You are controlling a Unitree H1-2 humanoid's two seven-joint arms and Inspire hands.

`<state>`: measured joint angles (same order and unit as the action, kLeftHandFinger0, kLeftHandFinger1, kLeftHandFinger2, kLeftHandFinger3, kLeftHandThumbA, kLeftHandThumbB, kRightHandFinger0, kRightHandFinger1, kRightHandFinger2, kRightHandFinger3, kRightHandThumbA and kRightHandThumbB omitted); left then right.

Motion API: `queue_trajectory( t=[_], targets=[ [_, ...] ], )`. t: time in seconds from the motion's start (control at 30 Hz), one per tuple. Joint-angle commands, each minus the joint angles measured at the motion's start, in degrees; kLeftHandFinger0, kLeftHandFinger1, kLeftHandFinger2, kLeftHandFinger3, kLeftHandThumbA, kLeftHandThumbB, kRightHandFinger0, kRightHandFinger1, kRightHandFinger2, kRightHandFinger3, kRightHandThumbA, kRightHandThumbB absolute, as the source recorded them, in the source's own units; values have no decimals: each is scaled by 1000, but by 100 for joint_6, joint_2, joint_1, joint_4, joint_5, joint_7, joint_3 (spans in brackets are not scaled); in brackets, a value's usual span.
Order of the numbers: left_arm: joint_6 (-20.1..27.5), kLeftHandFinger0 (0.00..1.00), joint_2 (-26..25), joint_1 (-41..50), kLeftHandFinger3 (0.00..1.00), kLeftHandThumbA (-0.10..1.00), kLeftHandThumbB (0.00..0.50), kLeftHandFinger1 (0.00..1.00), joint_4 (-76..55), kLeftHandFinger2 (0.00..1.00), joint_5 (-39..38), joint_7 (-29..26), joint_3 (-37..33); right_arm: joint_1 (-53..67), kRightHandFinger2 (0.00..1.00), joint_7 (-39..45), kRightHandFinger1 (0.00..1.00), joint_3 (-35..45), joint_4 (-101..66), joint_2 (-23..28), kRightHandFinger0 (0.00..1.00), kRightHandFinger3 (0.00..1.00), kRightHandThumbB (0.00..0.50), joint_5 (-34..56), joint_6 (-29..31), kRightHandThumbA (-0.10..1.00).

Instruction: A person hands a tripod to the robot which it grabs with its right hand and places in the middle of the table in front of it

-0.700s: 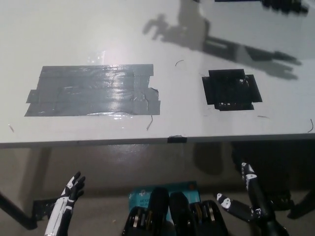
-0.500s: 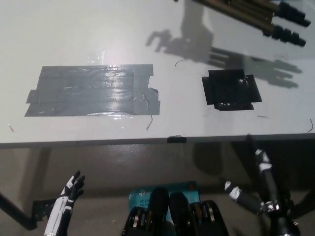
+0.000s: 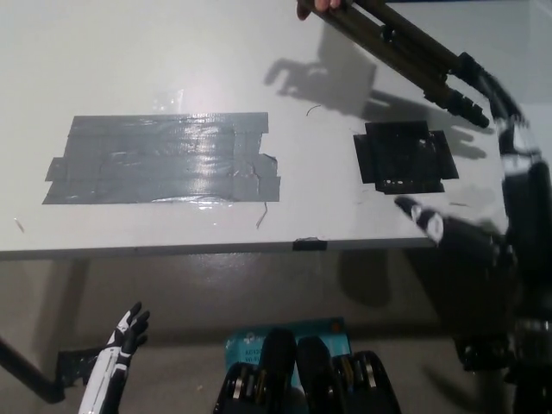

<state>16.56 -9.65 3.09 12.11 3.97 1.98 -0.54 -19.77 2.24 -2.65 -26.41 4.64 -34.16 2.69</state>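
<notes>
We see a white desk (image 3: 259,52) that fills the top part of the picture. A wide patch of grey tape (image 3: 164,159) is stuck on its left half. A smaller patch of black tape (image 3: 405,157) is on its right half. Under the desk edge is a plain tan floor (image 3: 216,293).

The tripod (image 3: 414,56) is up in the air at the upper right of the picture, above the far right part of the desk. It is folded into one long bundle. It runs on a slant from the top middle down to the right, and its dark feet point to the lower right. A person's hand (image 3: 317,8) holds its top end at the top edge. Its shadow (image 3: 345,82) falls on the desk.

The black right hand (image 3: 504,216) is raised at the right edge, just below the tripod's feet. It is blurry. Its fingers (image 3: 420,216) are spread apart and hold nothing. We cannot tell if it touches the tripod.

The white left hand (image 3: 129,332) rests low at the lower left, with its fingers loose and apart.
</notes>
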Motion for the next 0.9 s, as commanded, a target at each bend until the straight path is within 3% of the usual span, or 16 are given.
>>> queue_trajectory(
  t=[0.0, 0.07, 0.3, 0.63, 0.73, 0.87],
  targets=[
    [273, 1000, -108, 90, 1000, 1000, 322, 1000, -77, 1000, 176, 98, -122, -1347, 1000, 721, 1000, -92, 202, 185, 1000, 1000, 439, -1563, -1172, 974],
    [292, 1000, -82, 64, 1000, 1000, 319, 1000, -40, 1000, 180, 93, -141, -1784, 1000, 830, 1000, -163, 709, 288, 1000, 1000, 412, -1562, -1370, 957],
    [288, 1000, -91, -50, 1000, 1000, 313, 1000, -29, 1000, 198, 77, -183, -2934, 1000, 715, 1000, -348, 2434, 533, 1000, 1000, 418, -1581, -1775, 943],
    [360, 1000, -148, -125, 1000, 984, 303, 1000, 56, 1000, 144, 150, -227, -3933, 1000, 453, 1000, -357, 4405, 542, 1000, 1000, 408, -956, -1851, 918],
    [412, 1000, -174, -128, 1000, 982, 293, 1000, 80, 1000, 148, 180, -252, -4095, 1000, 378, 1000, -369, 4734, 550, 1000, 1000, 444, -899, -1786, 949],
    [387, 1000, -191, -104, 1000, 962, 295, 1000, 74, 1000, 175, 205, -283, -4330, 1000, 354, 1000, -475, 5169, 575, 1000, 1000, 453, -902, -1766, 966]
  ],
)
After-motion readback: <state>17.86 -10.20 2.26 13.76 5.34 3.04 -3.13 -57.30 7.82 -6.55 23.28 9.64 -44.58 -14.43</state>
